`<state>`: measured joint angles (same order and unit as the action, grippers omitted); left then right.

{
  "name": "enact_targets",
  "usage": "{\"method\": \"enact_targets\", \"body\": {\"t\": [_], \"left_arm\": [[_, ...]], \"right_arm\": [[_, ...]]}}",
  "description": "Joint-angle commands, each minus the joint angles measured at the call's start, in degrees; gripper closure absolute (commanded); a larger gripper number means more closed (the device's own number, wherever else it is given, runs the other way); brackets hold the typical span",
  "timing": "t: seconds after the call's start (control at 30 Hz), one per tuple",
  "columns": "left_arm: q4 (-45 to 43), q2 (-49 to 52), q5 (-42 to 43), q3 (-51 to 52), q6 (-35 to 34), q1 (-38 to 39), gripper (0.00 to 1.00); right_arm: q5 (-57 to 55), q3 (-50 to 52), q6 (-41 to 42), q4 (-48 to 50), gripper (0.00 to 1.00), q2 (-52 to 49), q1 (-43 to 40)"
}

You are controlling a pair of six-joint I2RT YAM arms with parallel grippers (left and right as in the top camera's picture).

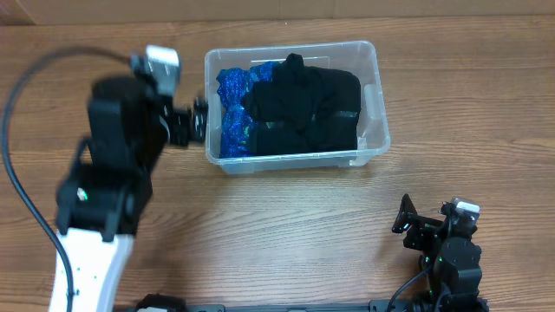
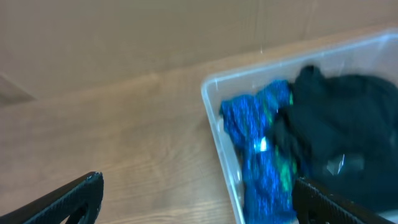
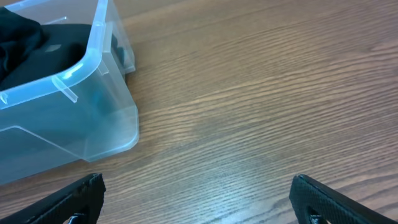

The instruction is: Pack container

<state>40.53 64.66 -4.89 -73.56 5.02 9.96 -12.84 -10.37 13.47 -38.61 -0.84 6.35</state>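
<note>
Sitting upper centre in the overhead view, the container [image 1: 286, 161] holds a blue cloth [image 1: 232, 113] and black garment [image 1: 308, 108]. Nothing loose shows on the tabletop [image 1: 286, 234], so packing seems nearly done. The left gripper [image 1: 199, 120], beside the container's left wall, and the right gripper [image 1: 401, 224], lower right, have jaws spread, empty.

1. Brown wood-grain surface [image 1: 286, 234], grain running side to side.
2. Black garment [image 1: 308, 108], bunched up, filling the middle and right of the clear container [image 1: 375, 121].
3. Bright blue patterned garment [image 1: 232, 113], crumpled against the left wall, touching the black garment and partly tucked under it.
4. Thin black cable [image 1: 39, 62], curving in a wide arc over the surface's left side.
5. Plain tan panel [image 2: 124, 37], upright behind the surface's far edge.
</note>
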Motion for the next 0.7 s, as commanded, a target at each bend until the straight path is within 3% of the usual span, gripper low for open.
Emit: {"method": "enact_targets", "body": {"t": [0.0, 0.17, 0.33, 0.43, 0.67], "left_arm": [[-5.79, -12.72, 1.57, 18.4, 2.1, -1.27, 0.0], [-17.31, -31.56, 3.17, 42.71, 2.05, -1.81, 0.0], [-23.37, -47.32, 4.5, 59.52, -0.66, -2.84, 0.0], [-23.41, -54.88, 4.52, 65.18, -2.45, -2.84, 0.0], [-23.93, -62.36, 4.48, 68.48, -2.86, -2.86, 0.0]], "right_arm": [[0.0, 0.94, -0.02, -0.22, 0.0, 0.61, -0.37], [0.0, 0.94, -0.02, -0.22, 0.0, 0.59, -0.37], [0.0, 0.94, -0.02, -0.22, 0.0, 0.59, -0.37], [0.0, 0.94, -0.02, -0.22, 0.0, 0.59, -0.37], [0.0, 0.94, -0.02, -0.22, 0.0, 0.59, -0.37]]}}
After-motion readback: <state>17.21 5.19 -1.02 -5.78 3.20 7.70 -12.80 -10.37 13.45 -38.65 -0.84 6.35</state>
